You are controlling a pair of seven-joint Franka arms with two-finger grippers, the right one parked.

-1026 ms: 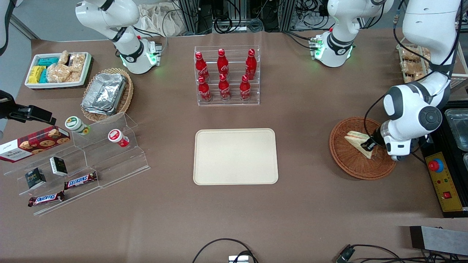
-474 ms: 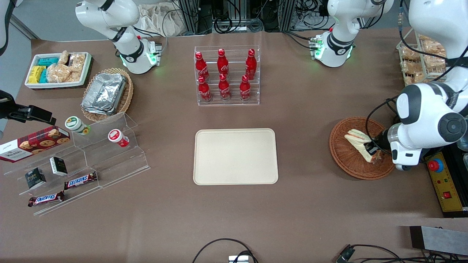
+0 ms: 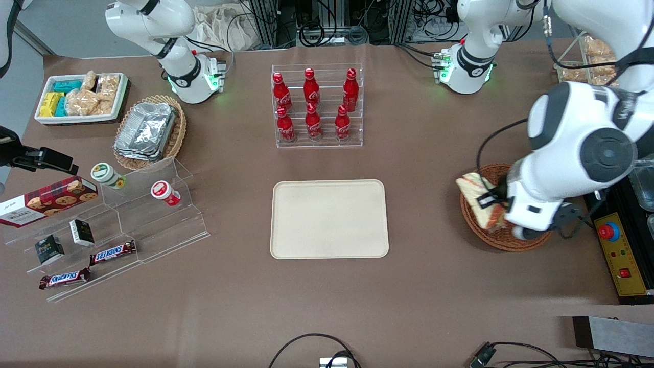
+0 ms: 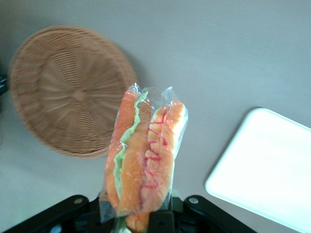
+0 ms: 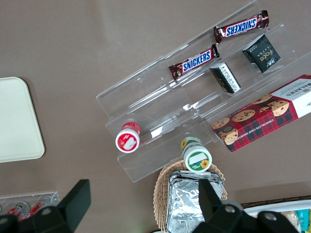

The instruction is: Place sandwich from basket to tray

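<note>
My left gripper (image 3: 491, 203) is shut on the wrapped sandwich (image 3: 477, 200) and holds it in the air above the reddish-brown wicker basket (image 3: 498, 236), at the basket's rim toward the tray. In the left wrist view the sandwich (image 4: 146, 155) stands between the fingers, its orange and green cut edge showing, with the empty basket (image 4: 68, 90) and a corner of the tray (image 4: 265, 165) below. The cream-beige tray (image 3: 329, 219) lies flat and bare at the table's middle, well apart from the gripper.
An acrylic rack of red cola bottles (image 3: 317, 105) stands farther from the front camera than the tray. A yellow control box with a red button (image 3: 621, 255) lies beside the basket. A stepped acrylic stand with snacks (image 3: 110, 225) and a foil-container basket (image 3: 149, 132) lie toward the parked arm's end.
The gripper has lifted the sandwich out of the basket and carried it toward the tray, to above the basket's rim. The arm has risen closer to the camera.
</note>
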